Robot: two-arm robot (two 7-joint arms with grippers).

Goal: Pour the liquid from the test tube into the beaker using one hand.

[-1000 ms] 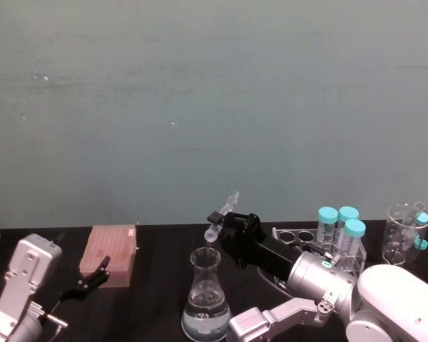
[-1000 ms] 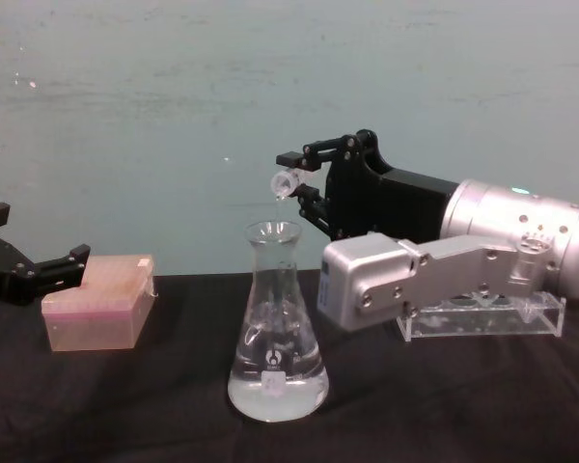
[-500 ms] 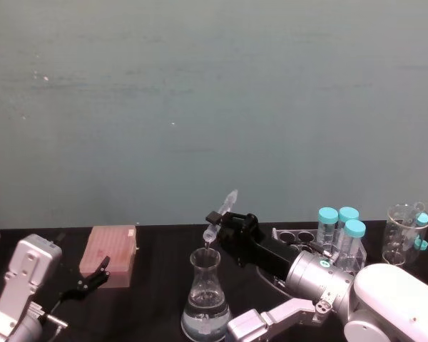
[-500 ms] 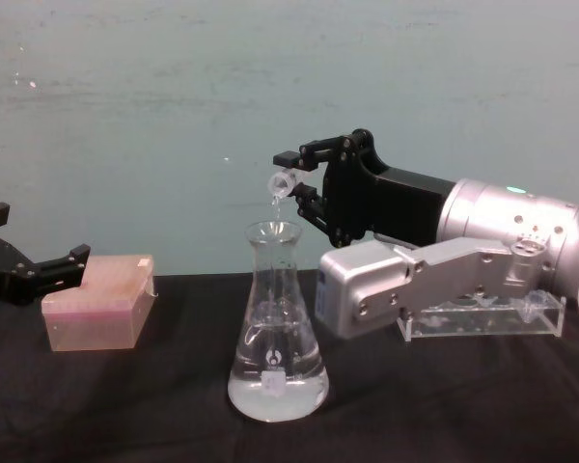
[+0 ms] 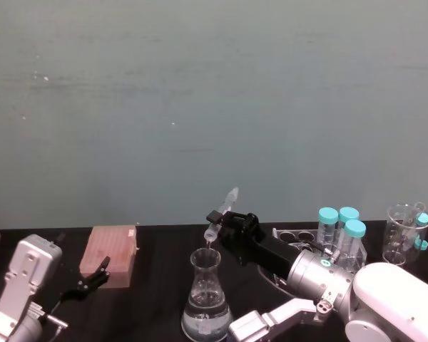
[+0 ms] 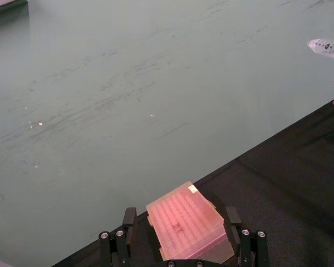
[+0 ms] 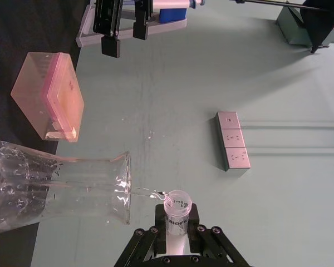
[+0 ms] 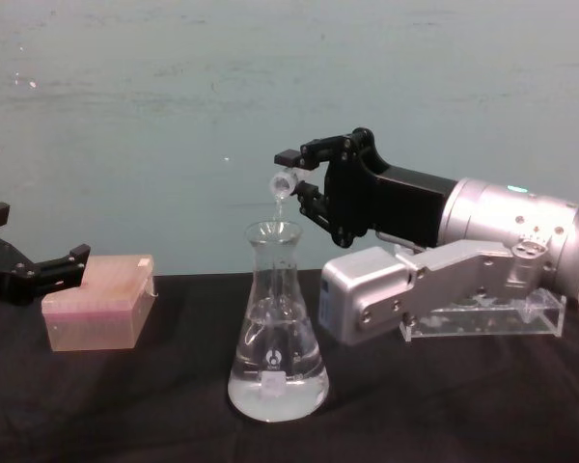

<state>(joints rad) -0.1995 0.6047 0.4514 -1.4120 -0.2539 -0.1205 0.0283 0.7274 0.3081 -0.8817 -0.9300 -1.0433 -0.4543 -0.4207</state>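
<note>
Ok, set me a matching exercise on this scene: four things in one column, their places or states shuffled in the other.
1. slim clear plastic test tube
2. tall clear glass conical flask
3. pink rectangular plastic box
4. large clear tubes with teal screw caps

A. upright at the robot's right side
B. tilted mouth-down over the flask's neck, clamped in the right gripper
C. flat on the black table at the robot's left
D. upright on the table, clear liquid in its base

Pairs: 1-B, 2-D, 3-C, 4-A.
</note>
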